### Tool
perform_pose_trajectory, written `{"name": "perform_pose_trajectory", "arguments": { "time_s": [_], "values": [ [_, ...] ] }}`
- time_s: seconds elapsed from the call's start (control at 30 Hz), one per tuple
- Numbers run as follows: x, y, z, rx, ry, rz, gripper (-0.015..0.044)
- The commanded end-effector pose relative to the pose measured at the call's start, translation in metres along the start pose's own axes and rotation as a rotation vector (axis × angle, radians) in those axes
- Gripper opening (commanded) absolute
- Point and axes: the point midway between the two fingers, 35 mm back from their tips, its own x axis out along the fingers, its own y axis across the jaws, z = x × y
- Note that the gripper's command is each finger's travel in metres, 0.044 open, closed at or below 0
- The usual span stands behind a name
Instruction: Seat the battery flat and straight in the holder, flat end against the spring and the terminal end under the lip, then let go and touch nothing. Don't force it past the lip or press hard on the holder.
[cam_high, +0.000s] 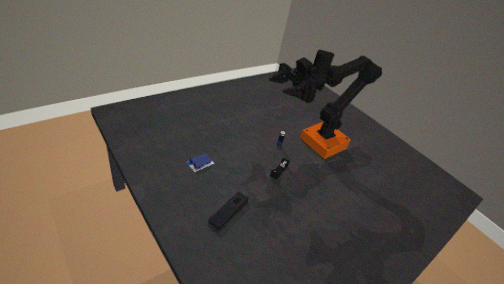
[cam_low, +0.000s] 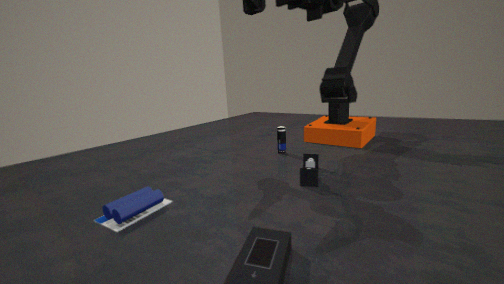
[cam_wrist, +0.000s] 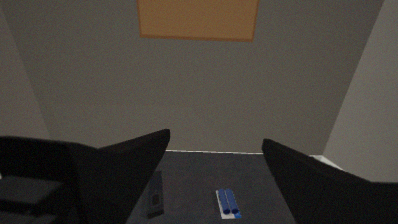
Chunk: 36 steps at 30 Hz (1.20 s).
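"Black end effector (cam_high: 281, 86) (cam_wrist: 214, 138), wide open, up above the desk (cam_high: 150, 120) (cam_low: 200, 165) (cam_wrist: 192, 172)! And the battery (cam_high: 281, 139) (cam_low: 281, 140)?"
"Below it, folks, standing upright on the desk, near the holder (cam_high: 280, 169) (cam_low: 309, 177), and the holder has no battery seated!"

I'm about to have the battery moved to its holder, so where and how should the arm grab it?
Probably by the upper sides of its barrel, pincer coming from above: the battery is a slim cylinder standing upright, its sides exposed.
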Motion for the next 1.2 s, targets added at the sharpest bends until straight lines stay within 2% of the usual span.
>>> {"name": "perform_pose_trajectory", "arguments": {
  "time_s": [0.0, 0.07, 0.17, 0.23, 0.47, 0.67, 1.17],
  "values": [
    [0.001, -0.001, -0.003, -0.014, 0.016, -0.004, 0.0374],
    [0.010, -0.011, -0.026, -0.120, 0.149, -0.025, 0.0321],
    [0.015, -0.035, -0.081, -0.349, 0.472, -0.018, 0.0242],
    [0.008, -0.050, -0.114, -0.474, 0.682, 0.031, 0.0190],
    [-0.033, -0.077, -0.173, -0.677, 1.146, 0.291, 0.0006],
    [-0.082, -0.088, -0.196, -0.719, 1.442, 0.645, 0.0000],
    [-0.084, -0.088, -0.196, -0.718, 1.452, 0.662, 0.0000]
  ]
}}
